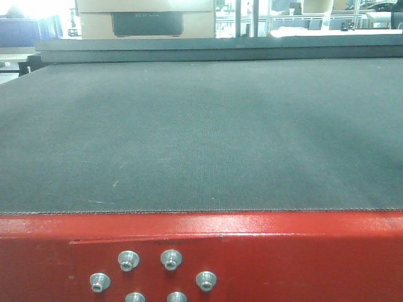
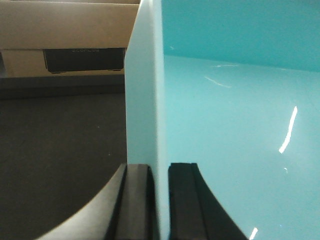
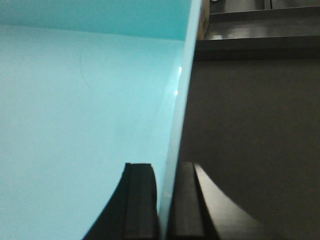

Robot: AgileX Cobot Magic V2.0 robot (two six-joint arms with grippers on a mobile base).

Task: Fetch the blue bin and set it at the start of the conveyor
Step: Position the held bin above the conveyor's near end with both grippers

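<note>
The left claw (image 2: 160, 169) is closed tight on one side wall of the blue bin (image 2: 240, 130), with a pad on each face. The right claw (image 3: 162, 172) pinches the opposite wall the same way. The bin is over the conveyor start (image 1: 201, 145), probably just above it, though contact cannot be judged. A red frame (image 1: 302, 251) with silver bolts (image 1: 170, 258) edges the conveyor start's near end, and a cardboard box (image 2: 65, 25) stands beyond its far end.

Front cam low over belt (image 1: 201, 138); wrist cams hug bin (image 2: 240, 125), see belt.
</note>
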